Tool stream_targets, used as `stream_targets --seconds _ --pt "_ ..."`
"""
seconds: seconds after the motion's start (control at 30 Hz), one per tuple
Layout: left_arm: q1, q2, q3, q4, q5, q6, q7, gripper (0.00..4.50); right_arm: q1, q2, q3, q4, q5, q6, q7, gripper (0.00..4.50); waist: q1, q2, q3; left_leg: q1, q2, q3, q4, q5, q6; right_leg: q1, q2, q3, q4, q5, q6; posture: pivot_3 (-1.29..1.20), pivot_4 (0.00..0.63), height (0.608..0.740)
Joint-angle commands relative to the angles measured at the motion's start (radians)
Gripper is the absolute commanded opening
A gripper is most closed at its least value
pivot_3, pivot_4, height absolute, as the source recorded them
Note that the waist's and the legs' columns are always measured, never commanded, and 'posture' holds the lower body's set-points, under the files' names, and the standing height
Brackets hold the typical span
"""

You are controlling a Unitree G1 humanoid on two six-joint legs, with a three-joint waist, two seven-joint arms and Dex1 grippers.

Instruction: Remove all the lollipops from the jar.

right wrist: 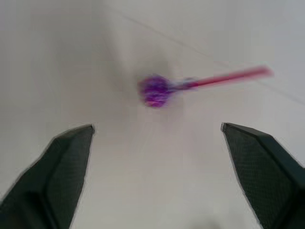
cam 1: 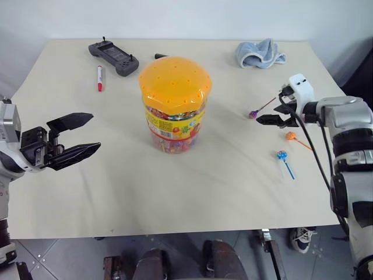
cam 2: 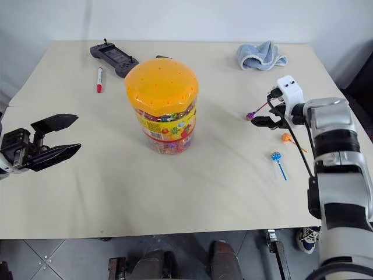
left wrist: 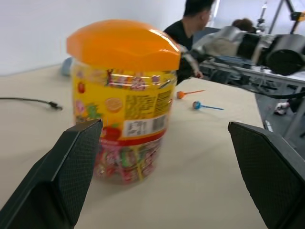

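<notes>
The jar (cam 1: pixel 173 105), clear plastic with an orange domed lid and a yellow label, stands upright in the middle of the table. To its right three lollipops lie on the tabletop: a purple one (cam 1: pixel 253 114), an orange one (cam 1: pixel 290 136) and a blue one (cam 1: pixel 282 155). My right gripper (cam 1: pixel 274 111) hovers just right of the purple lollipop (right wrist: pixel 154 90), open, with nothing between its fingers. My left gripper (cam 1: pixel 92 132) is open and empty at the table's left side. It points at the jar (left wrist: pixel 124 95) from some way off.
At the back left lie a grey handheld controller (cam 1: pixel 113 56) and a red marker pen (cam 1: pixel 99 78). A crumpled blue cloth (cam 1: pixel 260 53) sits at the back right. A thin black cable (left wrist: pixel 28 101) runs behind the jar. A person (left wrist: pixel 190 28) sits beyond the table.
</notes>
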State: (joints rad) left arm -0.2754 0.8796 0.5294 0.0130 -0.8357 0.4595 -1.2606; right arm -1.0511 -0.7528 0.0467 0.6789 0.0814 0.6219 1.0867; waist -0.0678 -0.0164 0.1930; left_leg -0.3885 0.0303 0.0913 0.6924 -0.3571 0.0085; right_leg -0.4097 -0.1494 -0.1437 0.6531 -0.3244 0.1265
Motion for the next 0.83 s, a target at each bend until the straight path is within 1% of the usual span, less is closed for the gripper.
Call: stream_targets --seconds 0.03,0.13,0.17,0.23,0.3,0.37,0.47,0.6,0.67,0.83 --pt "0.039 0.029 0.031 -0.026 0.001 0.030 0.022 4.50 0.175 -0.060 -0.078 -0.325 0.155 -0.001 0.161 4.49 0.012 0.000 0.000 0.000 0.000 0.000 0.000 0.000 0.000 0.000 0.000 0.000 0.000 0.000 0.000 0.00 0.150 0.740" --pt "0.073 0.006 0.052 -0.038 0.020 0.014 0.074 4.50 0.323 -0.068 -0.124 -0.504 0.265 -0.023 0.248 4.49 0.020 0.000 0.000 0.000 0.000 0.001 0.001 0.000 0.000 0.000 0.000 0.000 -0.001 0.000 0.000 0.00 0.150 0.740" --pt "0.078 -0.003 0.058 -0.039 0.025 0.005 0.095 4.50 0.345 -0.068 -0.128 -0.530 0.282 -0.021 0.255 4.49 0.024 0.000 0.000 0.000 0.000 0.001 0.001 0.000 0.000 0.000 0.000 0.000 -0.001 0.000 0.000 0.00 0.150 0.740" --pt "0.124 -0.023 0.077 -0.063 -0.004 0.055 0.144 4.50 0.430 -0.055 -0.089 -0.597 0.287 -0.073 0.278 4.49 0.032 0.000 0.000 0.000 0.000 0.001 0.003 0.000 0.000 0.001 0.000 0.001 -0.003 0.000 0.000 0.00 0.150 0.740" --pt "0.223 -0.073 0.094 -0.121 -0.003 0.027 0.139 4.50 0.517 -0.015 -0.053 -0.680 0.302 -0.114 0.281 4.49 0.038 0.000 -0.001 0.001 0.000 0.001 0.003 0.000 0.000 0.001 0.000 0.002 -0.005 0.000 0.000 0.00 0.150 0.740" --pt "0.290 -0.104 0.109 -0.172 -0.006 0.021 0.150 4.50 0.557 0.004 -0.033 -0.704 0.302 -0.132 0.273 4.49 0.040 0.000 -0.001 0.003 0.001 0.001 0.003 0.000 0.000 0.003 0.000 0.004 -0.005 0.000 0.000 0.00 0.150 0.740" --pt "0.371 -0.132 0.130 -0.227 -0.018 0.050 0.195 4.50 0.588 0.023 -0.013 -0.678 0.285 -0.163 0.250 4.49 0.046 0.000 -0.001 0.000 0.000 0.001 0.005 0.000 0.000 0.002 0.000 0.004 -0.006 0.000 0.000 0.00 0.150 0.740" --pt "0.444 -0.155 0.157 -0.260 -0.037 0.043 0.200 4.50 0.606 0.023 0.002 -0.639 0.269 -0.207 0.231 4.49 0.065 0.000 -0.001 0.002 0.000 0.001 0.006 0.000 0.000 0.004 0.000 0.004 -0.007 0.000 0.000 0.00 0.150 0.740" --pt "0.459 -0.160 0.163 -0.270 -0.041 0.042 0.203 4.50 0.608 0.024 0.001 -0.623 0.264 -0.220 0.218 4.49 0.068 -0.001 -0.001 0.002 0.000 0.001 0.006 0.000 0.000 0.005 0.000 0.004 -0.007 0.000 0.000 0.00 0.150 0.740" --pt "0.472 -0.180 0.149 -0.284 -0.048 0.016 0.192 4.50 0.603 0.061 -0.022 -0.598 0.254 -0.232 0.112 4.49 0.067 -0.001 -0.001 0.003 0.000 0.001 0.007 0.000 0.000 0.008 0.000 0.002 -0.008 0.000 0.000 0.00 0.150 0.740"
